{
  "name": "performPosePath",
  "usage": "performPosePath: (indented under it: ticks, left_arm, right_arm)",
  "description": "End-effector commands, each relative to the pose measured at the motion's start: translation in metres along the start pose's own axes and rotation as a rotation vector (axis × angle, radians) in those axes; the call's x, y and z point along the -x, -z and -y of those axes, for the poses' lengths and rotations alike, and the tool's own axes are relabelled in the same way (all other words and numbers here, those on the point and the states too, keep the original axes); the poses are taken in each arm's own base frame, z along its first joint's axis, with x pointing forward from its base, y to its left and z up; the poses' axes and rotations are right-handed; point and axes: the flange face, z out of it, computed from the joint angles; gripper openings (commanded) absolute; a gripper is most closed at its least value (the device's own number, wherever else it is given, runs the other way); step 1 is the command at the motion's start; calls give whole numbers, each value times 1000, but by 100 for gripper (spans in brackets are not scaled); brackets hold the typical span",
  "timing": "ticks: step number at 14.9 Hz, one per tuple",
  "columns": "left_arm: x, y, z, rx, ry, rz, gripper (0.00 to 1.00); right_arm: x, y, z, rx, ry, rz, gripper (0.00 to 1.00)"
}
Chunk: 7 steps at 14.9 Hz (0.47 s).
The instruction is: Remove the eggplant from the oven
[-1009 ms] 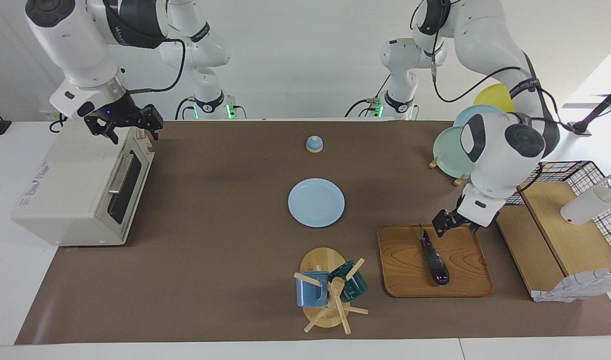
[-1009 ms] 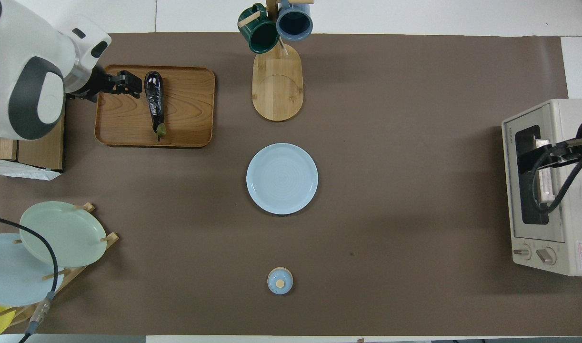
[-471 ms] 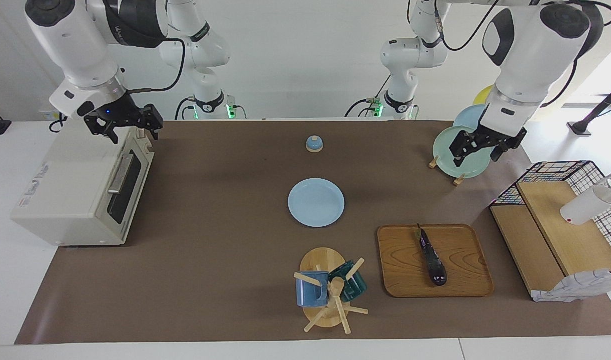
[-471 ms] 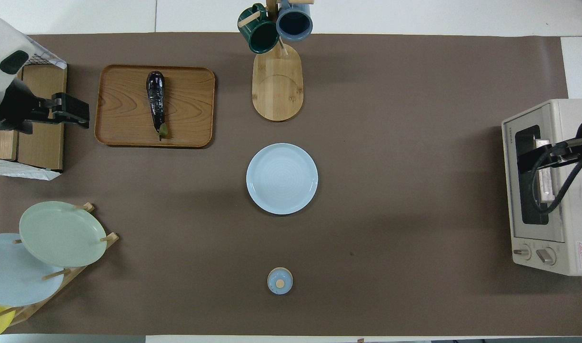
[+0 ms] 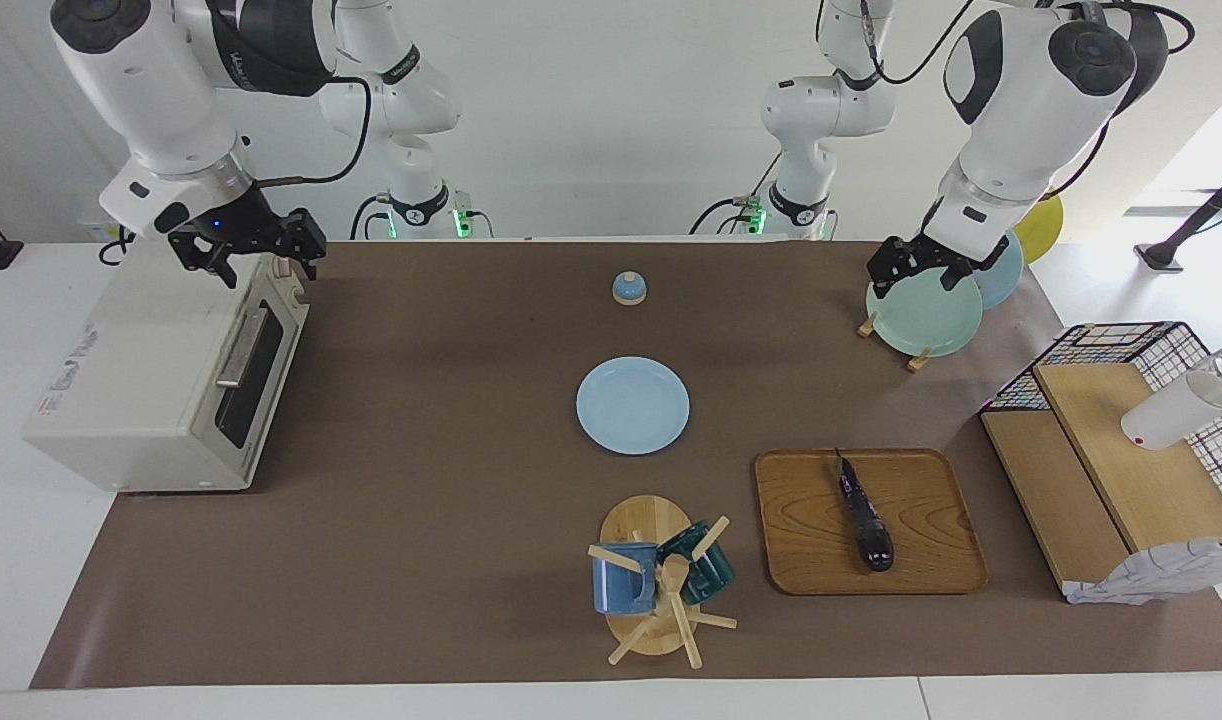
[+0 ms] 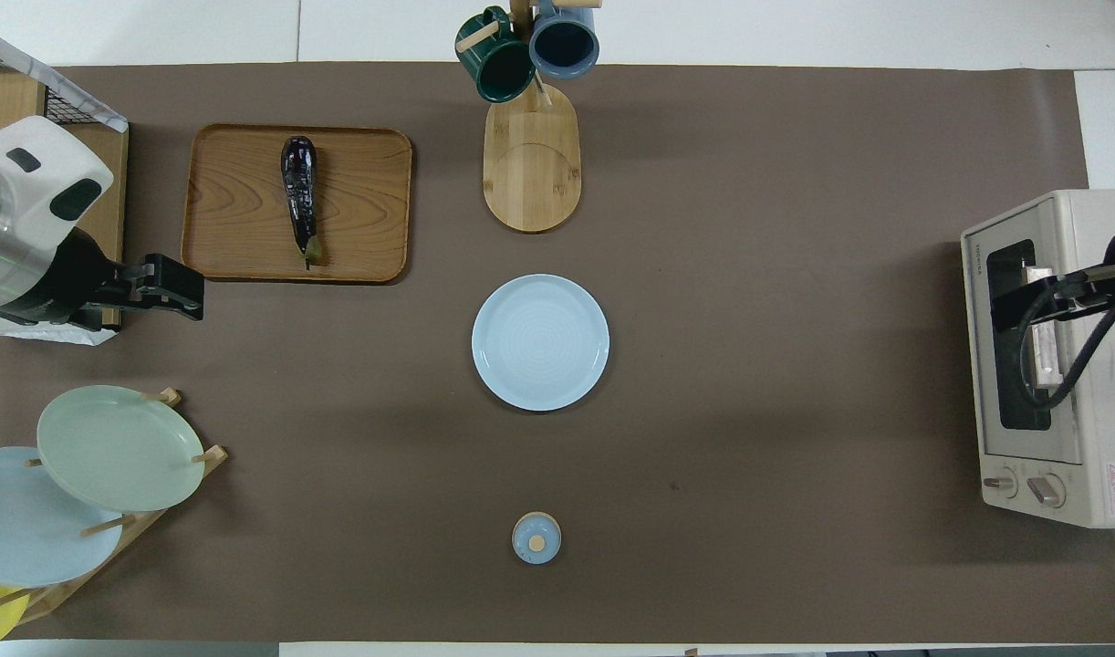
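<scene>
The eggplant (image 5: 864, 515) (image 6: 299, 194), glossy dark purple with a green stem, lies on a wooden tray (image 5: 931, 550) (image 6: 238, 228) toward the left arm's end of the table. The cream-white oven (image 5: 141, 380) (image 6: 1091, 365) stands at the right arm's end with its dark glass door closed. My left gripper (image 5: 916, 268) (image 6: 192, 297) hangs open and empty over the gap between the tray and the plate rack, apart from the tray. My right gripper (image 5: 248, 250) (image 6: 1009, 308) waits open and empty over the oven's top front edge.
A light blue plate (image 5: 632, 405) sits mid-table, with a small bell (image 5: 628, 288) nearer the robots. A mug tree (image 5: 661, 580) holds two mugs beside the tray. A plate rack (image 5: 921, 315), a wire basket with wooden shelves (image 5: 1121, 460) and a white bottle (image 5: 1181, 405) crowd the left arm's end.
My left arm has risen off the tray and swung toward the robots, ending between the tray and the plate rack. The eggplant stays on the tray. The right arm has not moved.
</scene>
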Motion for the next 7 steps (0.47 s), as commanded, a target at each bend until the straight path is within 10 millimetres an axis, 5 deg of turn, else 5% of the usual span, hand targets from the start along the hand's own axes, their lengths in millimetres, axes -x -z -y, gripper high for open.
performPosePath:
  ticks: [1, 7]
  left_arm:
    - [15, 16, 5, 31, 15, -30, 100]
    - [17, 23, 1, 81, 34, -14, 100]
  right_arm:
    - [2, 4, -1, -23, -11, -19, 100]
    - [2, 4, -1, -23, -11, -19, 100]
